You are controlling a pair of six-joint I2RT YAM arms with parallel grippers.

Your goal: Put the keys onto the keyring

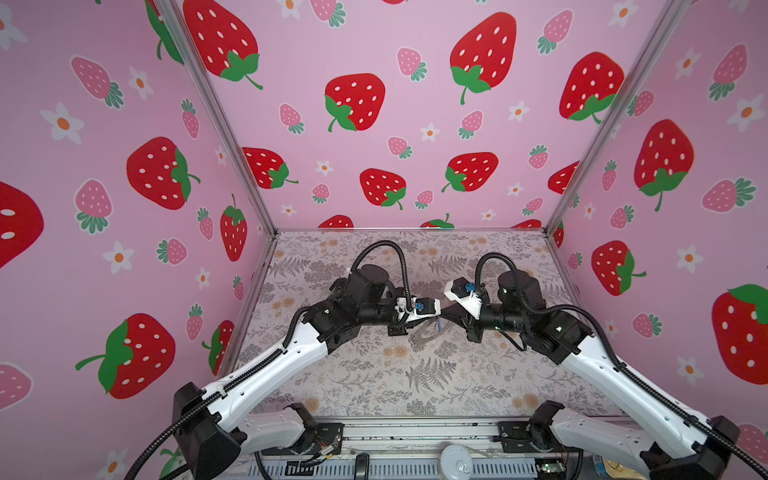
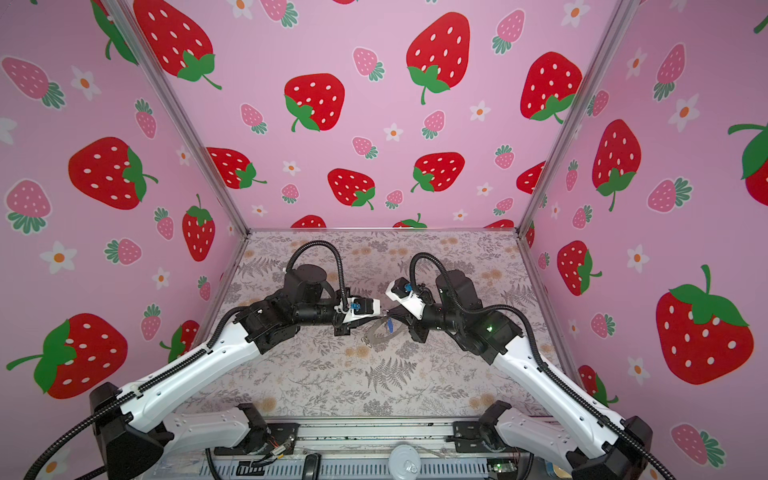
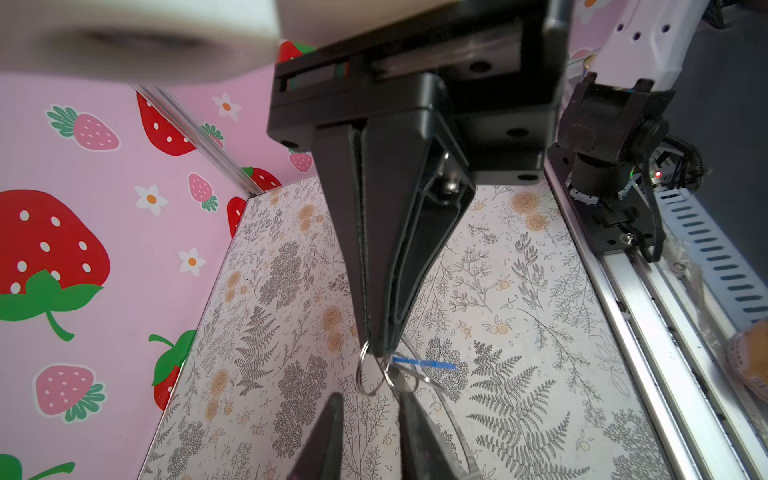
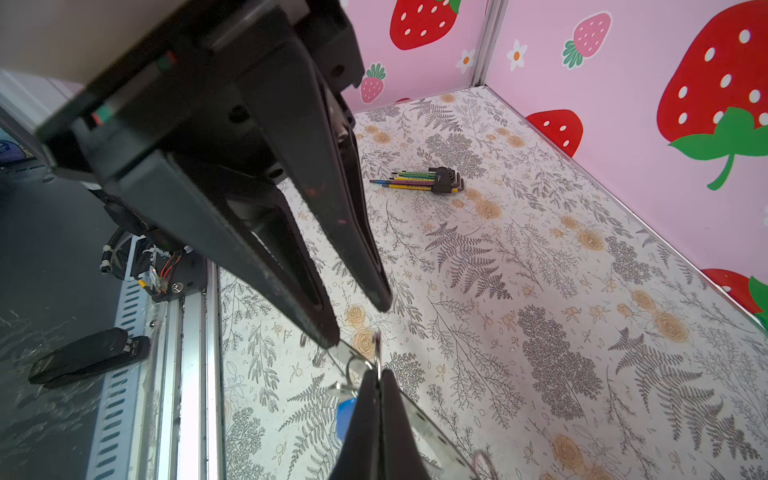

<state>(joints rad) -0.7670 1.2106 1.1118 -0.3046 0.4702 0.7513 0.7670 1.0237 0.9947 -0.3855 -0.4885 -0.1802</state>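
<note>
Looks dicey tbh. Pinching the wire loop (image 3: 358, 374) with the right gripper (image 3: 376, 349), fully closed. Left gripper (image 4: 356, 321) barely parted, clamping nothing obvious. Got the blue key (image 1: 437, 326) dangling mid-air at 7 o'clock of the tips, beside the keyring (image 4: 440, 440). Could twist loose and drop if tugged sideways.

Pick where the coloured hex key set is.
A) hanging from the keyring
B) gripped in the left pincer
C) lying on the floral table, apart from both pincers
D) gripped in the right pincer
C: the hex key set lies flat on the table, well apart from the left pincer and the right pincer.
</note>
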